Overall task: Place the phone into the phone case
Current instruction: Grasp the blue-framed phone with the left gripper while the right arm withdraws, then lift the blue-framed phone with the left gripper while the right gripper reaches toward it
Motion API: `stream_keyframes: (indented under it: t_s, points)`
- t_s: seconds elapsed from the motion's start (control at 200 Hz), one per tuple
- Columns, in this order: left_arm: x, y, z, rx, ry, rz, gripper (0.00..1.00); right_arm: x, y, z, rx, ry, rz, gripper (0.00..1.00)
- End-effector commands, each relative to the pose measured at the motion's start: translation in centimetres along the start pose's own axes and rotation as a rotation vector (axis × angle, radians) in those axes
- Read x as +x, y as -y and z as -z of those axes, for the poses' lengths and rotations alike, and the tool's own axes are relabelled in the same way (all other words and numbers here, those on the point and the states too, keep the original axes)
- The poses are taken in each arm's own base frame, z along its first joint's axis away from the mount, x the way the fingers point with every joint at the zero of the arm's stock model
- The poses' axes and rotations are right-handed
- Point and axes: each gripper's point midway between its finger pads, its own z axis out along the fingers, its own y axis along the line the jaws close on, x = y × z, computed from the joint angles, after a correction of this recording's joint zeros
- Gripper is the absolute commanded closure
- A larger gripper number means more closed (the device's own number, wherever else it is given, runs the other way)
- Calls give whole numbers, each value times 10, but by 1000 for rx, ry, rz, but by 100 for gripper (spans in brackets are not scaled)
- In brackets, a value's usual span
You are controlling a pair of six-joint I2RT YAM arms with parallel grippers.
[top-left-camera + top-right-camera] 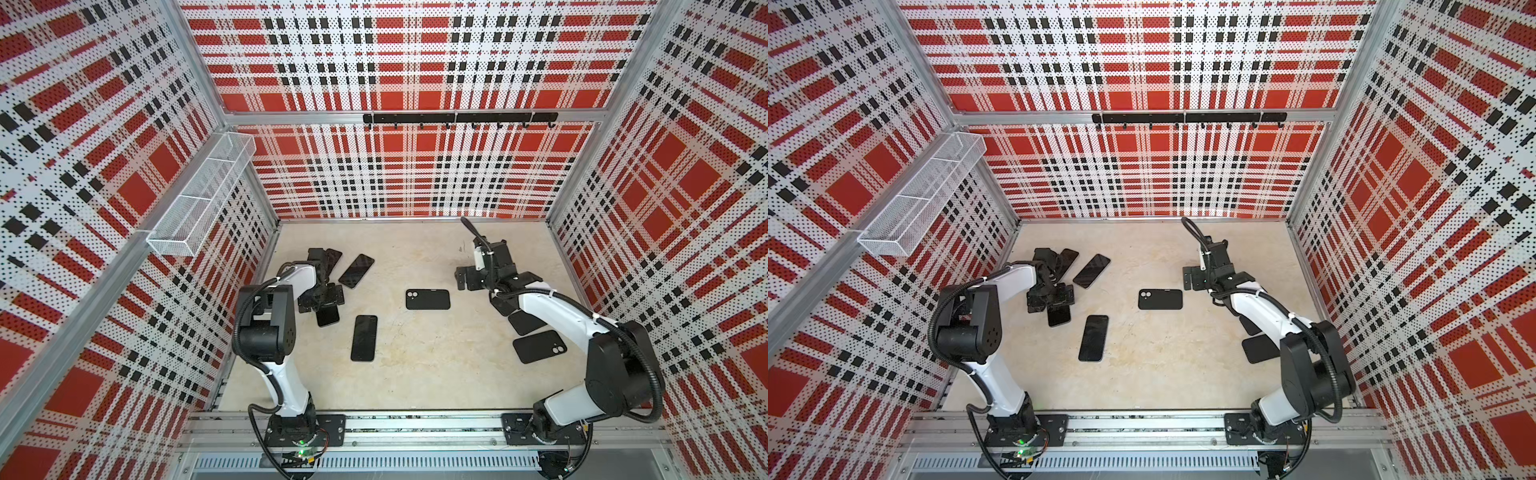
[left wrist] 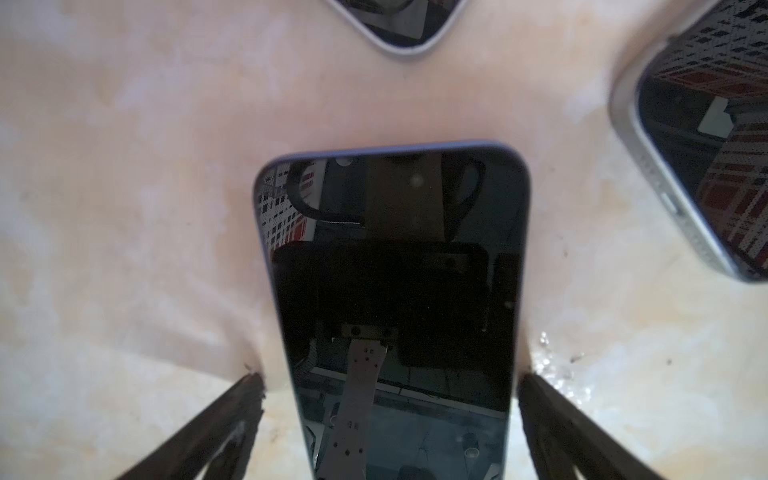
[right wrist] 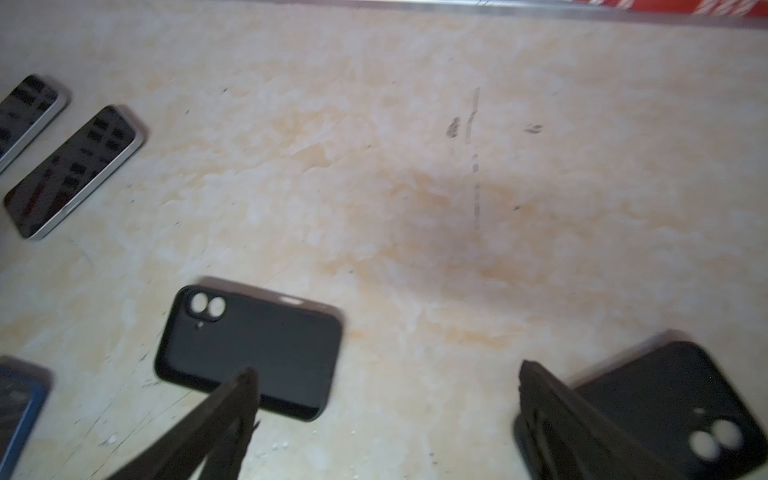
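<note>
Red, white and black plaid covers the perforated wall panels (image 1: 415,62) across the upper frame in both top views, above a mottled cream-and-tan tabletop (image 1: 436,374) with dark scuffs. At centre lies a matte black rectangular phone case (image 1: 427,299) with two pale round lens openings, lower left of it a glossy black slab phone (image 1: 364,338); a white wire-mesh basket (image 1: 199,199) hangs upper left and a black metal hook rail (image 1: 457,118) upper centre. In the left wrist view a dark-screened, lavender-blue-edged phone (image 2: 390,311) mirrors the red-and-white plaid on its glass.
</note>
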Motion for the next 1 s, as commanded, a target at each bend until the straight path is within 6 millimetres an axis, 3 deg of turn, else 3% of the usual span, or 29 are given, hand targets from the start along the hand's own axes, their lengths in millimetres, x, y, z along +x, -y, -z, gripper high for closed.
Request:
stream_keyframes:
  t_s: [0.0, 0.165, 0.225, 0.316, 0.431, 0.631, 0.797, 0.997]
  points:
    - [1, -2, -7, -16, 1, 5, 1, -39, 53, 17, 119, 104, 14, 0]
    - [0, 3, -11, 4, 0, 3, 18, -76, 129, 21, 274, 124, 18, 0]
    - [0, 5, -12, 9, -1, 3, 26, -87, 140, 20, 273, 138, 5, 0]
    - [-1, 6, -11, 12, 6, 4, 32, -97, 137, 19, 244, 149, 7, 0]
    - [-4, 11, -6, 22, 14, -1, 35, -95, 123, 15, 161, 159, -34, 0]
    - [-6, 21, 17, 29, 29, -35, 32, -69, 98, 5, 86, 103, -52, 0]
    - [-9, 41, 49, 114, 78, -45, 32, -47, 37, -3, -72, 55, 10, 0]
    - [10, 71, 74, 239, 89, -58, 30, -14, -39, -3, -321, 21, 53, 0]
